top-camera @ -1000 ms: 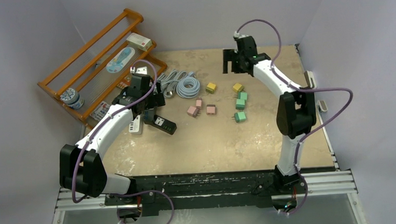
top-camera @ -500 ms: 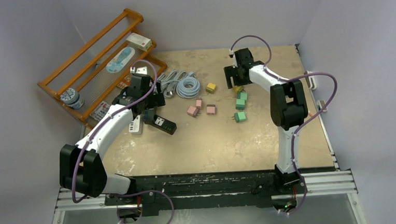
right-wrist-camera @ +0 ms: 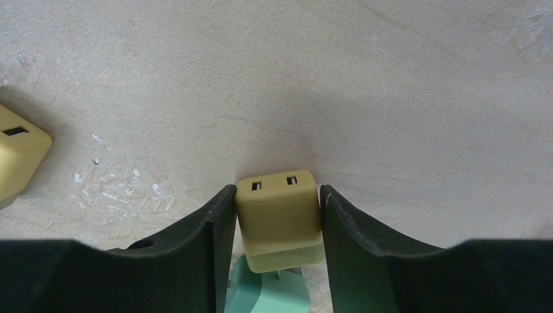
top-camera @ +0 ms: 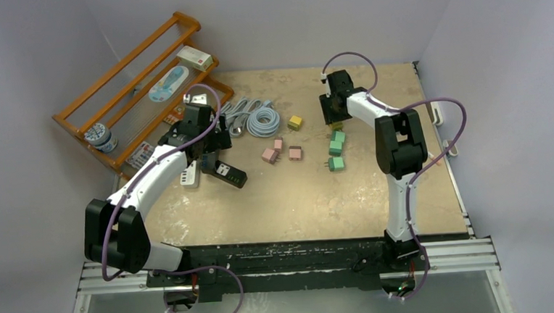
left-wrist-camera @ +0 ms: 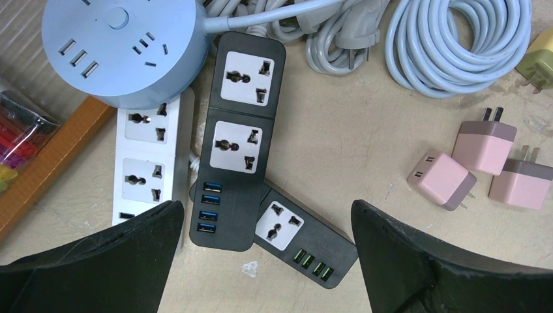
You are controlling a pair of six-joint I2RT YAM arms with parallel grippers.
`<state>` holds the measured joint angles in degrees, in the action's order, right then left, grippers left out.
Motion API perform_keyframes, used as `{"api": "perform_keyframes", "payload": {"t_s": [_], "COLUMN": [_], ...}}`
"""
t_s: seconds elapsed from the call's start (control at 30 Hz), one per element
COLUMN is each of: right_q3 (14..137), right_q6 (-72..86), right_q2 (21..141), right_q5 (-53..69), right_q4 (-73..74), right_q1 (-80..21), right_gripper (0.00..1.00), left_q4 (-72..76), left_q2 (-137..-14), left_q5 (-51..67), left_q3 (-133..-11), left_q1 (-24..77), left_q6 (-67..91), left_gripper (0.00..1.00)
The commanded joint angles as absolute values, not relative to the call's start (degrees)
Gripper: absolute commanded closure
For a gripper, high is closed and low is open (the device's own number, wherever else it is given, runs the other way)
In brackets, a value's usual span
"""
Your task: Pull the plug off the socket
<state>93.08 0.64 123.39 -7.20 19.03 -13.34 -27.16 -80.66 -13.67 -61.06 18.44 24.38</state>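
Note:
My right gripper (right-wrist-camera: pixel 277 202) is shut on a yellow cube plug (right-wrist-camera: pixel 279 218), one finger pressed to each side, low over the table at the back right (top-camera: pixel 332 115). The plug's prongs point toward a green plug (right-wrist-camera: pixel 261 297) beneath it. My left gripper (left-wrist-camera: pixel 264 215) hangs wide open above two overlapping black socket strips (left-wrist-camera: pixel 238 140) (left-wrist-camera: pixel 306 244), holding nothing. A white socket strip (left-wrist-camera: pixel 147 156) lies beside them and a round blue socket hub (left-wrist-camera: pixel 120 45) rests on its end. No plug sits in the sockets that show.
Pink plugs (left-wrist-camera: pixel 443 179) lie right of the strips, with coiled grey-blue cables (top-camera: pixel 261 120) behind. Another yellow plug (top-camera: pixel 295 122) and green plugs (top-camera: pixel 336 163) lie mid-table. A wooden rack (top-camera: pixel 139 85) stands along the left edge.
The right arm swung down and toward the table's middle, and its jaws went from open to closed on the yellow plug. The left arm stayed in place, open.

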Motion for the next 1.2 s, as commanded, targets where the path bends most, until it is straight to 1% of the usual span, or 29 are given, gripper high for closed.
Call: {"api": "perform_keyframes", "payload": {"t_s": [0.0,0.37,0.5,0.6,0.63,0.73,0.83,0.93,1.0,1.07,1.17], "right_q3": [96.3,101.8,101.8,101.7,101.8,102.6,103.7,101.9,99.1,96.7,94.4], "right_q6": [1.1,10.5,12.5,12.9,12.8,12.4,11.4,7.8,5.9,5.6,6.5], "right_q2": [123.0,124.6,124.8,124.9,124.8,124.6,123.4,117.5,112.6,108.1,102.8], "right_q5": [-8.5,-4.4,-3.7,-4.3,-4.0,-2.6,0.5,4.6,5.8,4.4,2.5], "right_q4": [16.7,15.3,15.6,15.6,15.7,15.7,16.1,11.0,5.8,2.1,1.0], "right_q1": [-13.8,-20.0,-20.5,-20.5,-20.5,-20.5,-20.4,-20.3,-20.3,-20.2,-19.3], "right_gripper": [0.53,0.54,0.51,0.45,0.41,0.23,0.15,0.08,0.01,0.01,0.01], "left_q4": [-26.0,-26.0,-26.0,-26.0,-26.0,-25.9,-25.9,-24.9,-23.2,-19.3,-14.0], "left_q2": [-80.6,-80.8,-80.8,-80.8,-80.8,-80.8,-80.3,-78.9,-76.6,-72.0,-64.6], "left_q5": [-13.9,-13.8,-13.7,-13.6,-13.5,-13.4,-14.2,-14.6,-13.1,-9.4,-12.0], "left_q3": [-61.5,-61.5,-61.5,-61.6,-61.6,-61.7,-62.0,-62.0,-61.9,-61.1,-60.6], "left_q1": [18.2,18.1,18.1,18.1,18.1,18.2,18.1,18.1,18.2,18.2,18.4], "left_q6": [23.4,23.8,23.8,23.8,23.8,23.9,24.1,23.9,23.0,21.1,20.4], "left_gripper": [0.00,0.00,0.00,0.00,0.00,0.00,0.00,0.00,0.00,0.00,0.00]}}
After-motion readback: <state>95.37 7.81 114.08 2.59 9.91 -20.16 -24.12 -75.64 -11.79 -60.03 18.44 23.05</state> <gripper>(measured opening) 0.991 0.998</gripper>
